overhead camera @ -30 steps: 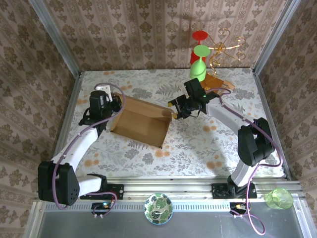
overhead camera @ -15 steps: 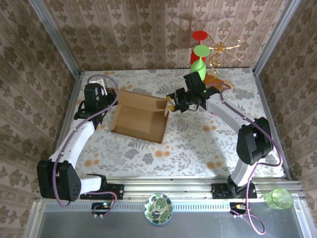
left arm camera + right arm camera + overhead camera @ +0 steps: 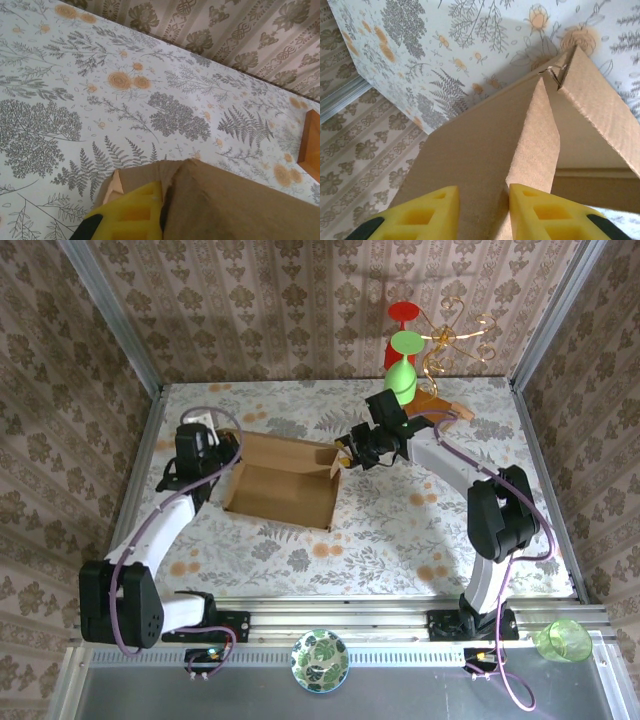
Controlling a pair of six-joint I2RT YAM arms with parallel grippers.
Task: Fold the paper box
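Paper box (image 3: 285, 485): lies open-side up, left of centre on the floral surface (image 3: 400, 530), walls partly raised, between the two arms.

Left gripper (image 3: 232, 448): at the box's left far corner. In the wrist view one of its yellow fingers (image 3: 132, 212) presses against a torn cardboard edge; fingers clenched on that wall.

Right gripper (image 3: 347, 453): at the box's right far corner. Wrist view shows its fingers (image 3: 427, 210) parted, straddling an upright flap; one finger lies close beside the flap, a gap stands on the other side.

Orange-brown wooden piece (image 3: 440, 405): behind the right gripper, near the back wall, apart from the box.
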